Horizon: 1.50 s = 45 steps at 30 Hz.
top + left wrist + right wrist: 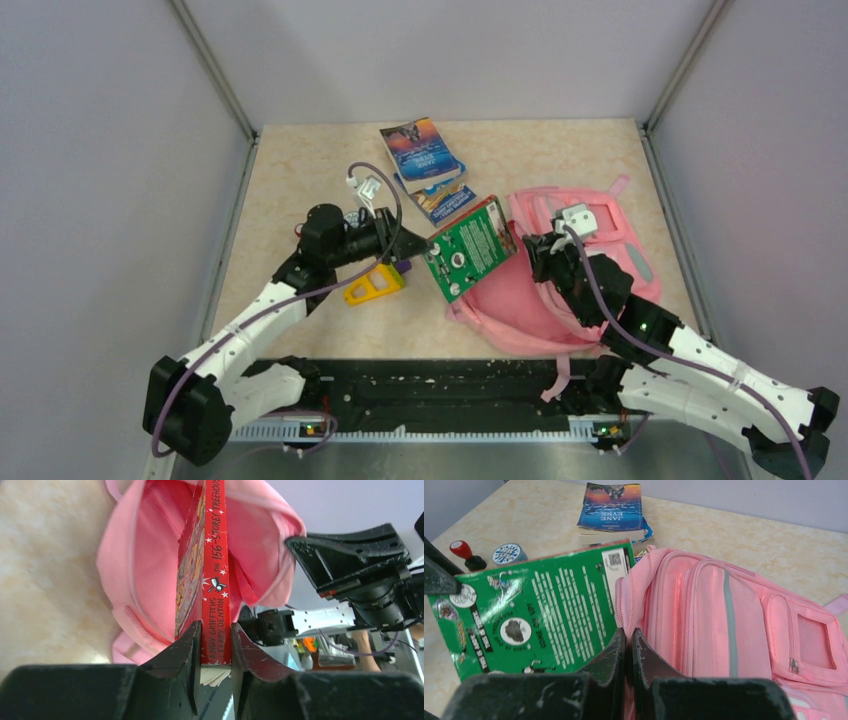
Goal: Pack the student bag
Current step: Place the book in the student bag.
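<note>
The pink student bag [590,260] lies on the table at the right, its mouth facing left. My left gripper [425,243] is shut on a book with a green back cover [470,248] and a red spine [216,575]. The book's far end sits inside the bag's open mouth [150,555]. My right gripper [535,252] is shut on the pink rim of the bag's opening [628,605] and holds it up. In the right wrist view the green cover [534,615] stands just left of the bag [724,620].
Three stacked books [428,165] lie at the back centre, Jane Eyre on top [611,507]. A yellow object [373,285] lies under my left arm. A red-topped stamp [466,555] and a round blue-white roll [507,554] stand left of the book.
</note>
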Available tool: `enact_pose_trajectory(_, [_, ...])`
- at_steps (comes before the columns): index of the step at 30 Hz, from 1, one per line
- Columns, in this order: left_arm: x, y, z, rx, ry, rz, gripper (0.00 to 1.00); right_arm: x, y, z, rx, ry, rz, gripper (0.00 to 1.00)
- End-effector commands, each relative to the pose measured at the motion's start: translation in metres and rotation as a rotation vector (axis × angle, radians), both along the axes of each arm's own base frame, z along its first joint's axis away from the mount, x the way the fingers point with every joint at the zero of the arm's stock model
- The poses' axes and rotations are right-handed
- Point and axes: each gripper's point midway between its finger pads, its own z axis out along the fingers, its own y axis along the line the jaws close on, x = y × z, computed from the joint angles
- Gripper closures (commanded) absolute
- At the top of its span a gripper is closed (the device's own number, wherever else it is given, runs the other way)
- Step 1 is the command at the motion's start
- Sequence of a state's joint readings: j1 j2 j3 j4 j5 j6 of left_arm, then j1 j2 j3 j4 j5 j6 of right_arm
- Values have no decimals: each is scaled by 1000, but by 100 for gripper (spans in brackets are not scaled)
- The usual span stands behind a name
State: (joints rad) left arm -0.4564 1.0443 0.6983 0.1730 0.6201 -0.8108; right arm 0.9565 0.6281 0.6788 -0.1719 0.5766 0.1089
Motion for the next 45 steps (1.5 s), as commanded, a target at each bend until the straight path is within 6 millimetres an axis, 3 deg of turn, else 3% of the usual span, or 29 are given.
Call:
enact_pose_trajectory(1, [-16, -12, 13, -67, 22, -49, 100, 2, -5, 44, 150, -93, -26, 100])
enact_pose_trajectory(8, [-30, -43, -8, -119, 106, -126, 100, 2, -3, 45, 162, -92, -24, 100])
enact_pose_trajectory(16, [-33, -84, 8, -270, 146, -211, 100, 3, -2, 44, 169, -86, -25, 100])
enact_pose_trajectory(23, [-32, -109, 25, -395, 177, -269, 100, 4, -2, 43, 164, -84, -32, 100])
enact_pose_trajectory(27, [-31, -122, 25, -402, 184, -288, 100, 5, 0, 42, 161, -80, -31, 100])
enact_pose_trajectory(34, [3, -142, 6, -377, 161, -217, 100, 6, 4, 41, 168, -74, -24, 100])
enact_pose_trajectory(40, [42, -149, -34, -218, 124, -54, 100, 7, 5, 38, 163, -67, -23, 100])
enact_pose_trajectory(45, [61, -152, -51, -167, 124, 31, 100, 7, 6, 35, 162, -60, -23, 100])
